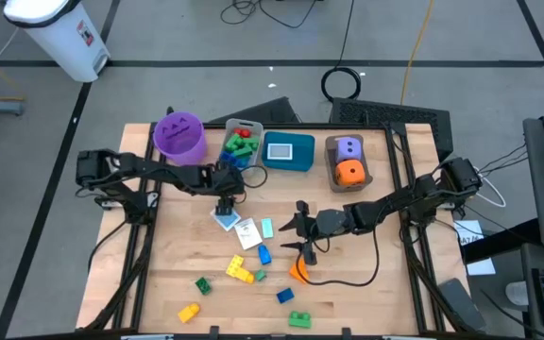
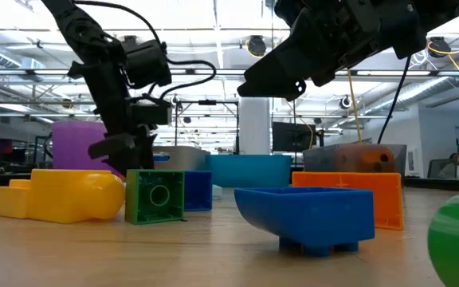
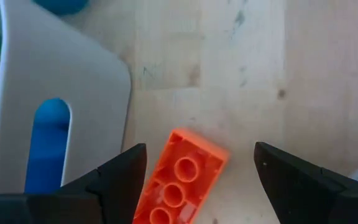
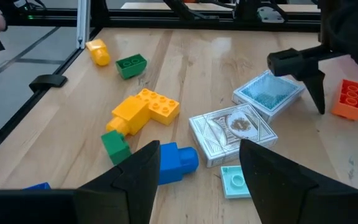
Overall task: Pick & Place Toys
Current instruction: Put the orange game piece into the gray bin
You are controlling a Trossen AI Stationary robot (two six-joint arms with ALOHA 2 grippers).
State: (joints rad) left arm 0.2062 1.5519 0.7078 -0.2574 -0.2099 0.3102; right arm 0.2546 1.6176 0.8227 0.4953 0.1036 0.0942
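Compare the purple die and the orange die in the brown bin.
The purple die is purple and sits at the bin's far end, away from the arms; the orange die is orange and sits at the near end. Both look alike in size, lie one behind the other inside the brown bin, and are untouched.

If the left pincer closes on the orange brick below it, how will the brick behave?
The orange brick looks rigid, so it probably won't flex. It lies flat on the table, unlikely to roll. It sits skewed between the left pincer fingers, so it may twist.
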